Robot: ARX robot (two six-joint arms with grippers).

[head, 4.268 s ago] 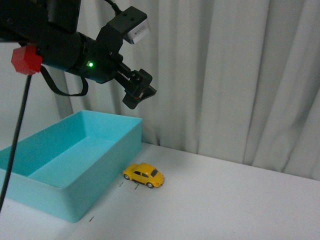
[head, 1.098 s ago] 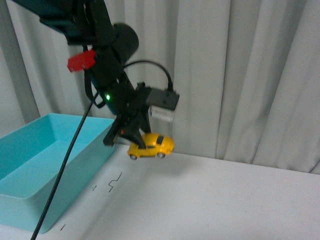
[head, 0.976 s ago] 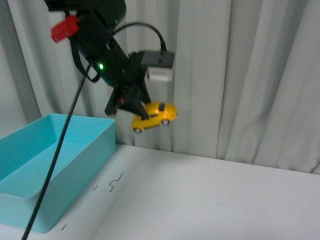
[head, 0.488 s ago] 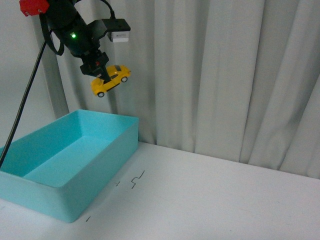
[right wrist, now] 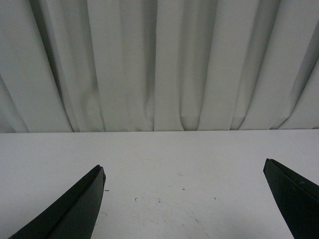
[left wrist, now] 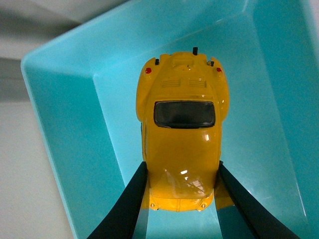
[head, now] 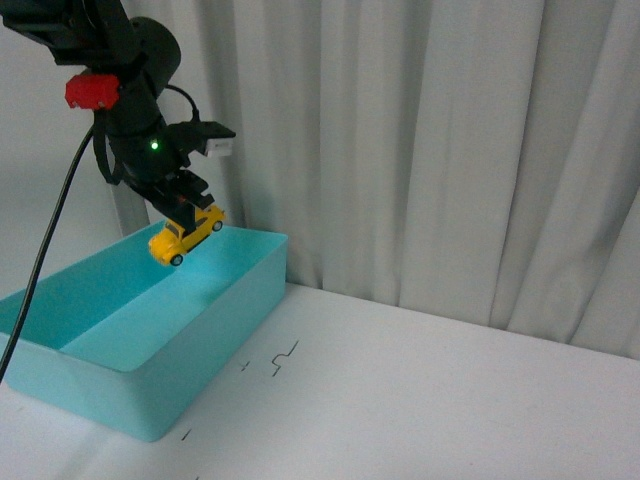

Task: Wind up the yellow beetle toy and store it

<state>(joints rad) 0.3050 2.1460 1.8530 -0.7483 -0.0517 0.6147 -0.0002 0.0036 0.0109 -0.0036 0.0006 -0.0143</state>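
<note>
Left gripper [head: 192, 208], at the upper left of the front view, is closed on the sides of the yellow beetle toy [head: 186, 233], which hangs tilted above the turquoise bin [head: 215, 330]. It is better to lower the toy close to the bin floor before opening, so it does not bounce.

Front camera sat on body, faced forward at curtain [head: 450, 150], wide and far; took in table [head: 450, 400], bin [head: 150, 395], left arm [head: 130, 110]. Left wrist camera looked down along left gripper [left wrist: 181, 165], very close on car [left wrist: 182, 134] clamped in it, bin floor beyond tips. Right wrist camera looked out between spread jaws of right gripper [right wrist: 183, 164], low over table, toward curtain. Front and left wrist shared car, bin. Front and right wrist shared table, curtain.
</note>
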